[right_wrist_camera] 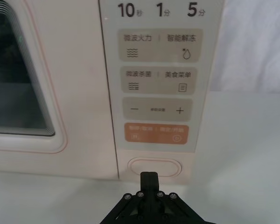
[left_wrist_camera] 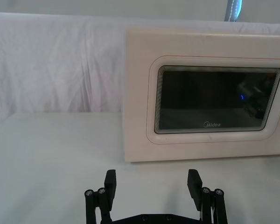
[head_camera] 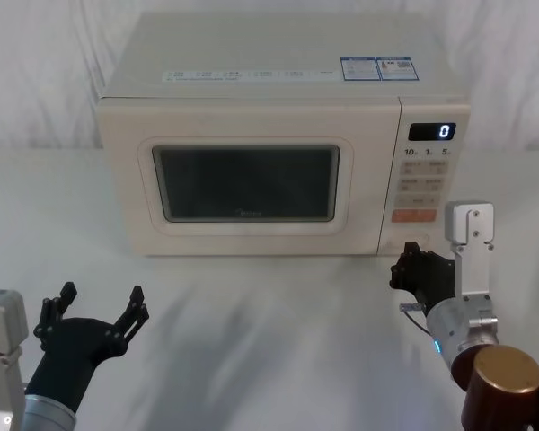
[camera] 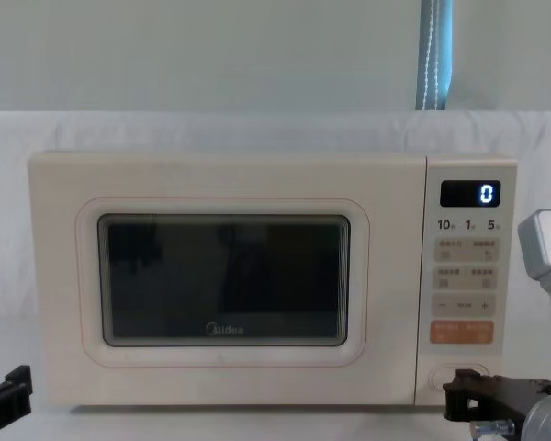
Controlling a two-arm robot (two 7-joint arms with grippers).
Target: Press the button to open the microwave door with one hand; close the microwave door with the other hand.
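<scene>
The cream microwave [head_camera: 278, 99] stands at the back of the table, its display showing "0". The microwave door [head_camera: 247, 184] with its dark window is flush with the front, also seen in the left wrist view [left_wrist_camera: 214, 100] and chest view [camera: 225, 280]. The pill-shaped button [right_wrist_camera: 154, 167] sits at the bottom of the control panel, under the orange key [right_wrist_camera: 154, 133]. My right gripper [right_wrist_camera: 149, 179] is shut, its joined tips right in front of the button's lower edge; whether they touch it I cannot tell. My left gripper [head_camera: 99, 301] hangs open over the table, well short of the door's left part.
A white cloth covers the table [head_camera: 269, 341] and the wall behind. Bare table lies between the two arms and to the left of the microwave. A blue strap [camera: 433, 55] hangs behind the oven.
</scene>
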